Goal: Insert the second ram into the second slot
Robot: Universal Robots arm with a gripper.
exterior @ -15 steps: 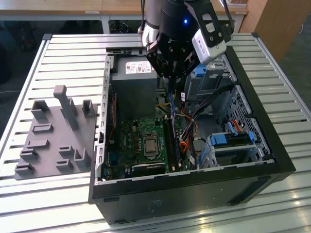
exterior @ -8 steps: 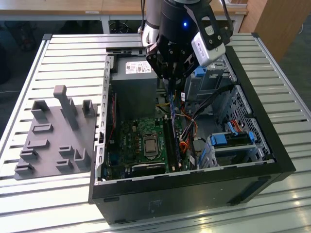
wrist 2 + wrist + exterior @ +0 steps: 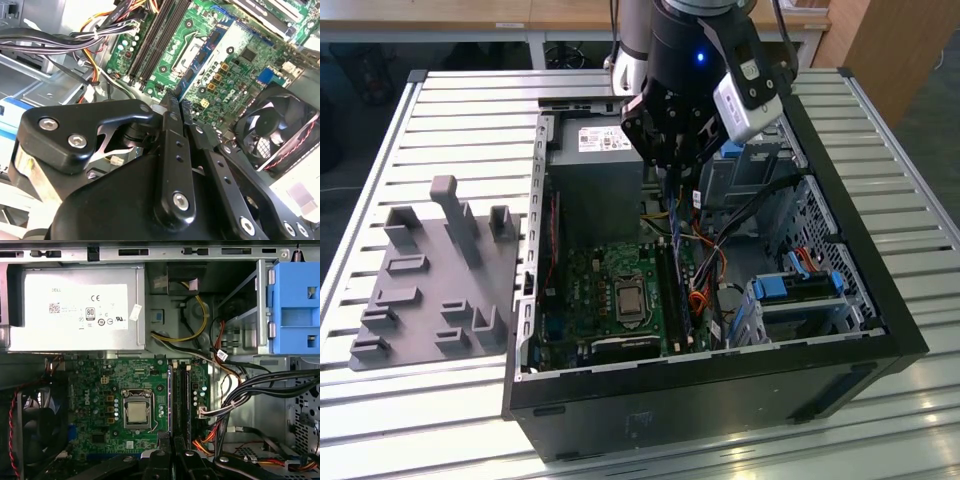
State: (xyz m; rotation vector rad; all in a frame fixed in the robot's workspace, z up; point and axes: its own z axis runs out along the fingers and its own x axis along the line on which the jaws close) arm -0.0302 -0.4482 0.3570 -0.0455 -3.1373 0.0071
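My gripper [image 3: 670,168] hangs inside the open computer case [image 3: 880,300], above the green motherboard [image 3: 610,290]. Its black fingers [image 3: 162,447] stand close together, shut on the second ram [image 3: 170,400], a thin blue board seen edge-on. The ram runs out from the fingertips [image 3: 172,107] as a narrow dark-blue line [image 3: 197,67]. It lies parallel to the long dark memory slots [image 3: 182,400], just beside them and above them. In the exterior view the ram [image 3: 672,215] shows as a thin strip under the fingers, clear of the slots [image 3: 665,290]. Which slot is the second slot I cannot tell.
The processor socket [image 3: 137,412] lies beside the slots. A silver power supply [image 3: 75,310] fills the case's far end. Bundled cables [image 3: 250,395] and a blue drive bracket [image 3: 297,310] crowd the other side. A black fan [image 3: 270,130] sits by the board. A grey fixture [image 3: 430,270] stands outside the case.
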